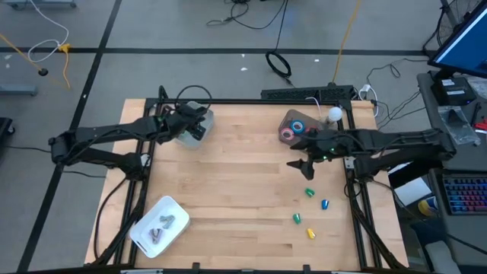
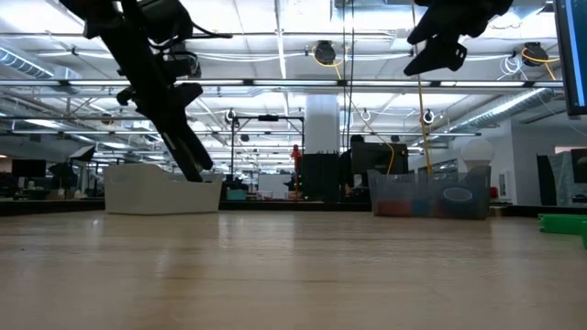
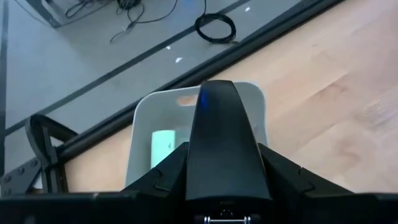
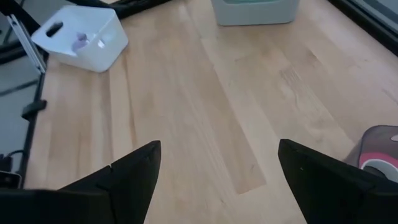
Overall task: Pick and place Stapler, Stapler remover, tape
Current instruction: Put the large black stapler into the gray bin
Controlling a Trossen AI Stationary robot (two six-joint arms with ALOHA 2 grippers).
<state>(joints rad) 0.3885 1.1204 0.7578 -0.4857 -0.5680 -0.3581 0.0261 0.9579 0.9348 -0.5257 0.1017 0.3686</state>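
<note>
My left gripper (image 1: 185, 122) is at the table's far left, over a white bin (image 1: 199, 135), and is shut on a black stapler (image 3: 221, 137). In the low view the stapler (image 2: 179, 137) slants down towards that bin (image 2: 160, 194). A pale green object (image 3: 163, 146) lies inside the bin. My right gripper (image 1: 306, 166) hangs open above the bare table on the right side, holding nothing. Beside it, a clear bin (image 1: 288, 120) holds the blue and red tape rolls (image 1: 295, 129). In the right wrist view a red roll (image 4: 379, 163) shows at the edge. My left gripper pinches the stapler's body (image 3: 205, 171) between its two fingers (image 3: 165, 177), one on each long side. The stapler runs along the fingers and sticks out beyond them over the white bin. It slants downwards. I cannot tell whether its free end (image 2: 195, 172) touches the bin.
Several small coloured objects, green (image 1: 309, 192), blue (image 1: 325, 204) and yellow (image 1: 310, 233), lie on the table near its right near corner. A second white bin (image 1: 156, 240) with greyish items (image 1: 163, 224) sits at the near left. The middle of the table (image 1: 243, 183) is bare wood.
</note>
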